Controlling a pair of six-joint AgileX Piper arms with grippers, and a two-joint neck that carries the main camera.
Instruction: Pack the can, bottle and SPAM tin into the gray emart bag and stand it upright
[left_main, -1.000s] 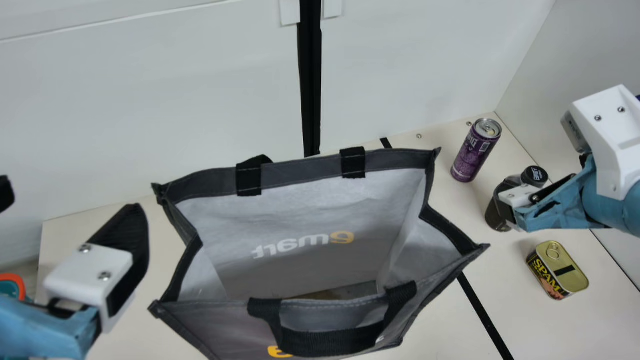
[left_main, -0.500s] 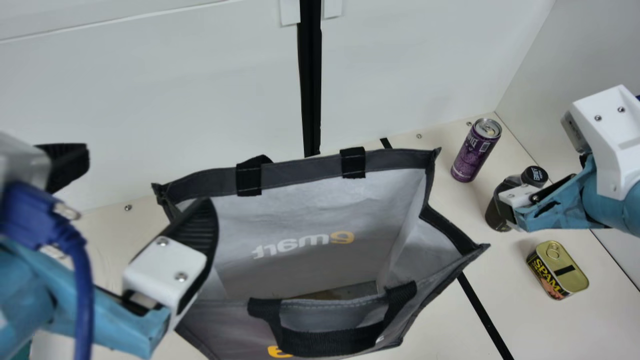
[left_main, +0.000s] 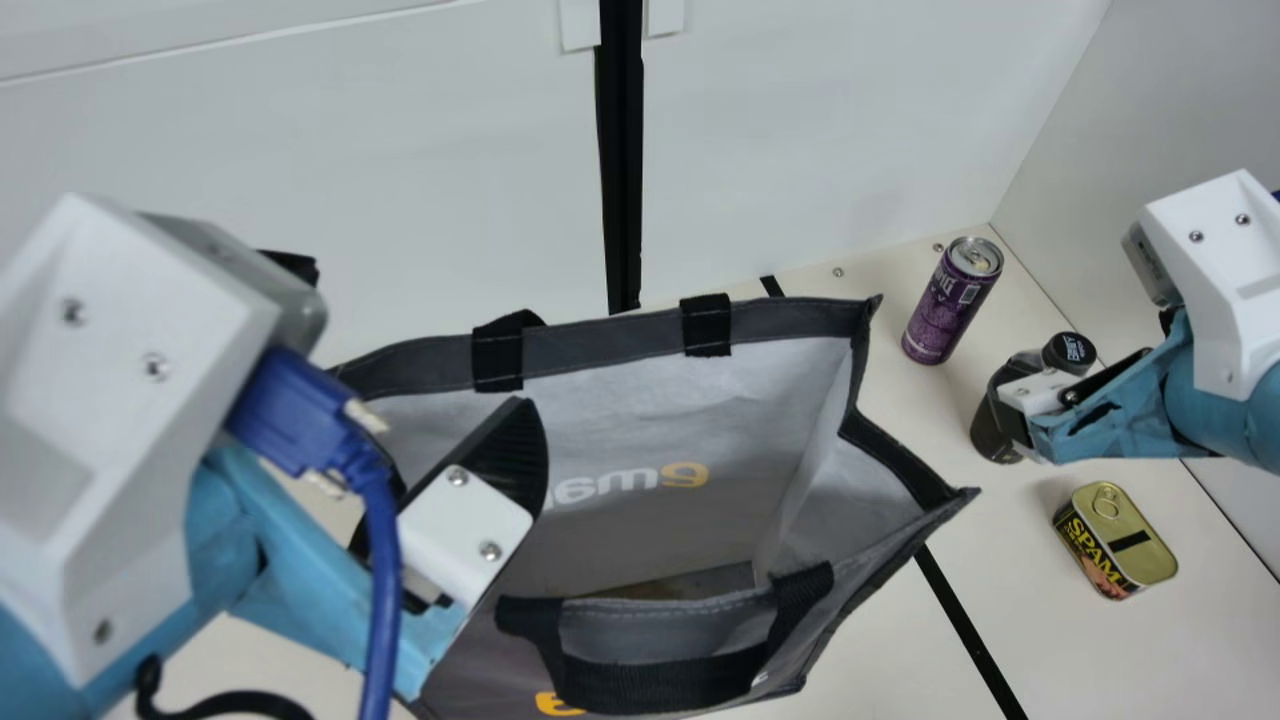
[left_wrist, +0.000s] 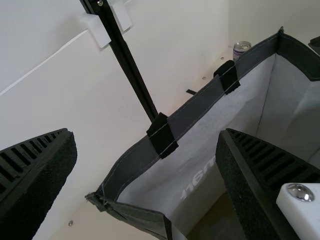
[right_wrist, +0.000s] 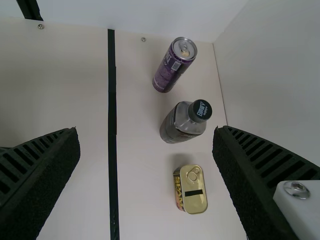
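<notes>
The left gripper (left_main: 405, 335) hangs spread, one finger over the gray emart bag's (left_main: 600, 360) mouth; beyond the spread right gripper (left_main: 1015, 405), the can (right_wrist: 175, 65), bottle (right_wrist: 181, 124) and SPAM tin (right_wrist: 196, 197) sit on the desk (right_wrist: 142, 200).

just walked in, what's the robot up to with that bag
It's packing groceries, but the can, the bottle and the SPAM tin all stand outside on the table. The gray bag is upright and open at the top. The left gripper has its jaws open at the bag's rim, one of them over the opening. The right gripper is open above the groceries, holding nothing.
</notes>
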